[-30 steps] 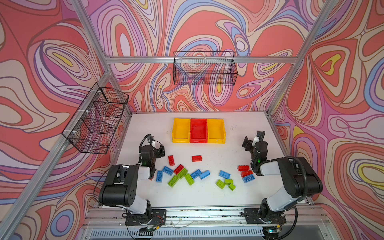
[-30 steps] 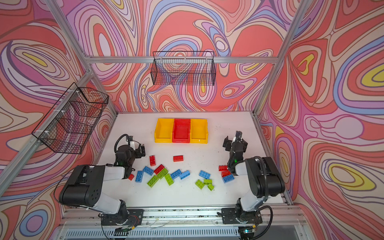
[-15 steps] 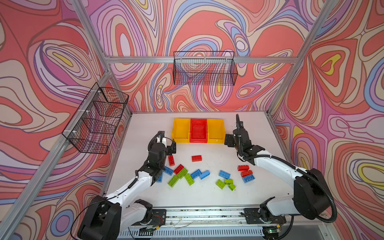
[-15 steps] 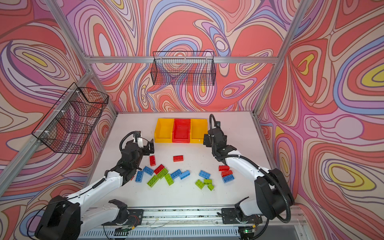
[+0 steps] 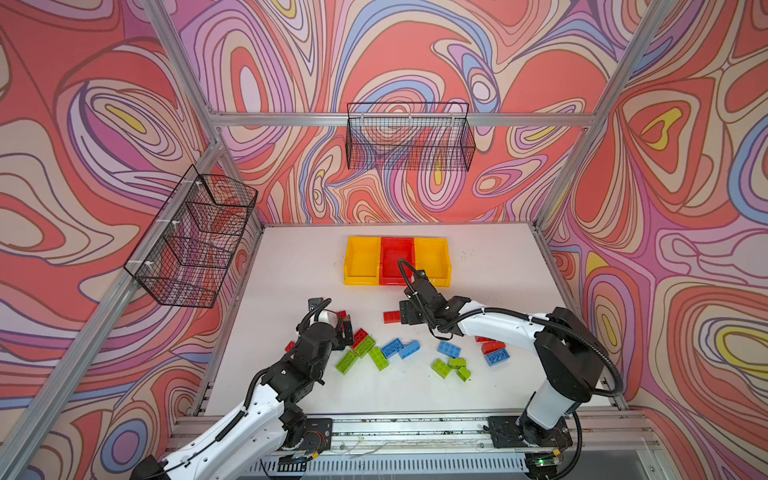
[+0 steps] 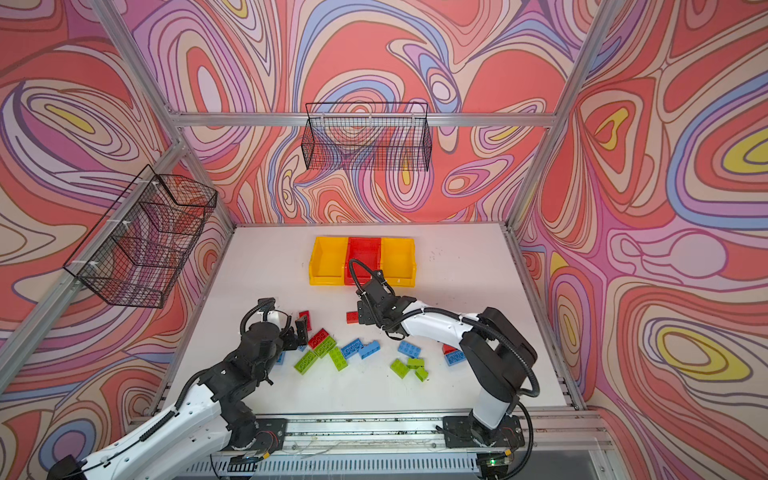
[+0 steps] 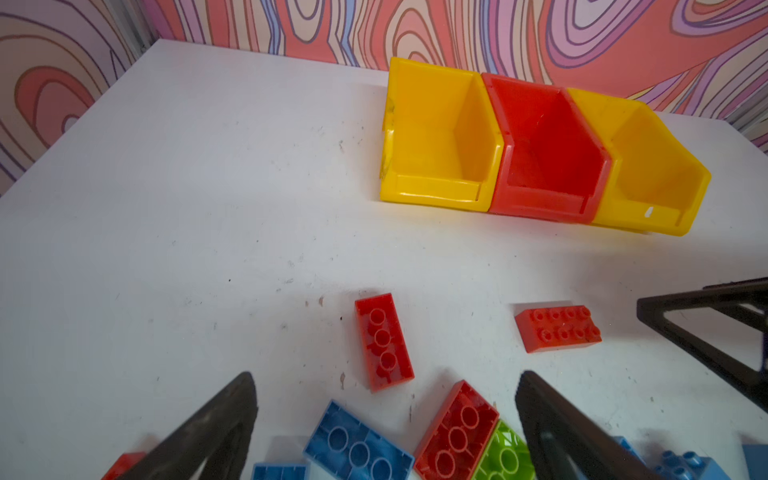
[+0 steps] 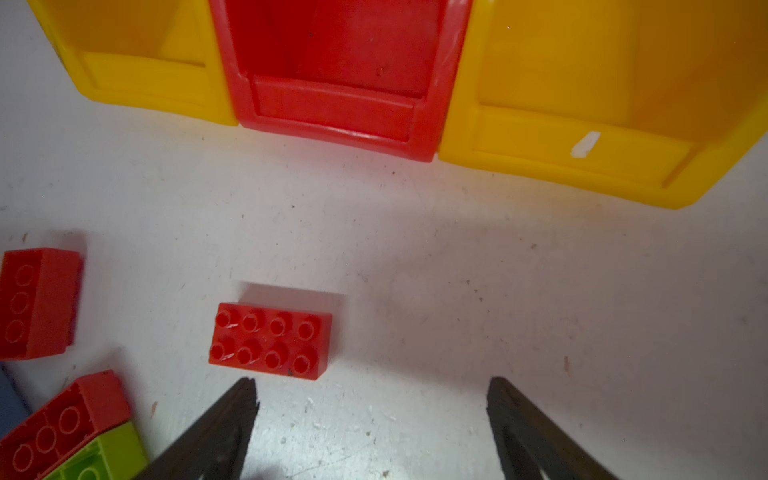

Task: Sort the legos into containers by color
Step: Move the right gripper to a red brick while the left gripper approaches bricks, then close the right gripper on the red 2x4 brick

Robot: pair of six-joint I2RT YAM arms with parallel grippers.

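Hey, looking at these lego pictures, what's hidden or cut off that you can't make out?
Top views: the right gripper covers one end of the lone red brick.
Top views: the right arm hides part of the red bricks beside it.
Top views: the left arm covers bricks; only a red corner or bits of blue show.
Left wrist view: a blue brick and a green brick run off the edge.
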